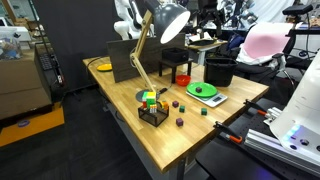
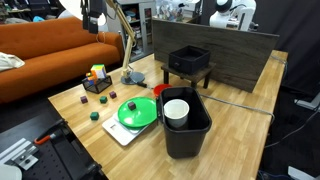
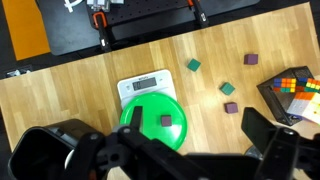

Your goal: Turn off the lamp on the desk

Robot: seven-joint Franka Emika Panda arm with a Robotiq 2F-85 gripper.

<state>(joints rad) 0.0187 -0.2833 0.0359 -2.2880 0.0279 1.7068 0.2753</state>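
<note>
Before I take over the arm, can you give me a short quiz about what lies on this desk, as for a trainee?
1. True or false: the green plate lies on the white scale.
2. What sits on the green plate? A) a spoon B) a small purple block C) a red apple
3. Fill the gap: in the wrist view the fingers stand ____, with nothing between them.
Key: 1 true; 2 B; 3 open.
</note>
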